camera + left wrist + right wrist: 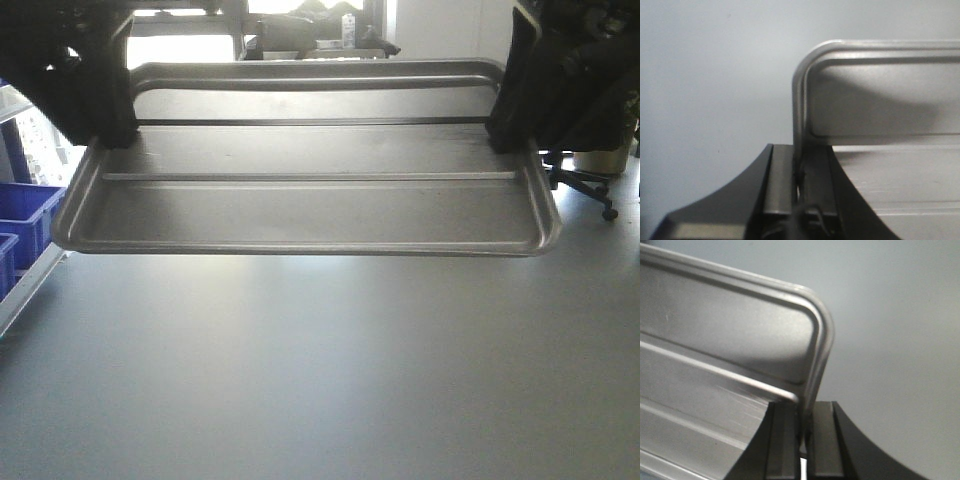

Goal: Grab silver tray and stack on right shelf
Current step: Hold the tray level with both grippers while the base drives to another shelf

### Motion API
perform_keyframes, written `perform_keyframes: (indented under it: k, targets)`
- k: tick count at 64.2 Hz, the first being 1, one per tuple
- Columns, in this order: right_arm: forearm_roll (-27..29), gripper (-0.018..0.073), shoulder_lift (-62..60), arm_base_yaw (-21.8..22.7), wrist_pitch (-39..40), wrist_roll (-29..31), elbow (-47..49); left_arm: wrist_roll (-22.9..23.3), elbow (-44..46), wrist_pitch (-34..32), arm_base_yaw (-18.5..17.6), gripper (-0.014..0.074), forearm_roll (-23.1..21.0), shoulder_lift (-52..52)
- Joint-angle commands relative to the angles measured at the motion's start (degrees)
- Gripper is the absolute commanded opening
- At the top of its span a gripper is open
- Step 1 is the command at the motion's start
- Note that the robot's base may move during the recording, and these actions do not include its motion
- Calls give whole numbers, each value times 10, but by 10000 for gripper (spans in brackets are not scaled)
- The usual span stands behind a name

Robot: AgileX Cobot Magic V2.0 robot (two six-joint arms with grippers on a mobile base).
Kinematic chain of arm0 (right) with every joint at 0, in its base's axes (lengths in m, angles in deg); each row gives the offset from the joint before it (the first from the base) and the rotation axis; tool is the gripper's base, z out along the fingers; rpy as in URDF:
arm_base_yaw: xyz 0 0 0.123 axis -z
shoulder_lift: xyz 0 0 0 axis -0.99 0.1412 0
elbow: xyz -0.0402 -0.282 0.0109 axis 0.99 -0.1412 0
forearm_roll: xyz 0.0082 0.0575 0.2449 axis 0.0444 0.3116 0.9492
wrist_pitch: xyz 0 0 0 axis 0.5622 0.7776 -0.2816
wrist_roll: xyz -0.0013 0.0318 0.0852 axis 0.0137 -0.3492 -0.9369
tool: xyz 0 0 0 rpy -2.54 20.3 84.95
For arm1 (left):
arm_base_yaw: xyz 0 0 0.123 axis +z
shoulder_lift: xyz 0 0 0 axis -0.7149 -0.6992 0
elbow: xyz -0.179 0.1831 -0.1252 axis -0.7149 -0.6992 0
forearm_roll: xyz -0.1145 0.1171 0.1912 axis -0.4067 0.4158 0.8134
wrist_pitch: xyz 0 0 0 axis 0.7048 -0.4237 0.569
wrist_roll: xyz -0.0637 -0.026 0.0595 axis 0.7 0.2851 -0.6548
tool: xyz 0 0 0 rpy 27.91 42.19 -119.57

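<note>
You have the silver tray (310,205) pinched at both short ends. In the front view your left gripper (112,128) bites the tray's left rim near the far corner. Your right gripper (505,135) bites the right rim at the matching spot. The tray hangs between them over the grey floor (320,380), its floor tipped toward the camera so both long ridges show.

From the left wrist you see the raised rim (799,115) run straight down into the narrow gap between the two black fingers (780,185). They press on it from either side, one outside the tray and one over its floor. From the right wrist the rim drops between that gripper's fingers (822,440) in the same way, and the jaws are clamped on the metal just below the rounded corner.

Blue bins (25,215) stand off to the left of the tray, and an office chair (590,185) sits beyond the tray's right end.
</note>
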Motion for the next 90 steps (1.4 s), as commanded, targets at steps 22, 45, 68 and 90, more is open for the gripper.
perform_keyframes:
  k: [22, 45, 68, 90]
  targets:
    - [1, 56, -17, -3, 41, 16, 23, -8, 21, -26, -7, -93, 3, 19]
    - [1, 56, -17, -3, 39, 16, 23, -8, 21, -26, -6, -93, 5, 19]
    - [1, 56, -17, -3, 35, 16, 23, -8, 21, -26, -6, -93, 3, 19]
    - [1, 56, -17, -3, 32, 16, 23, -8, 21, -26, -6, -93, 4, 19]
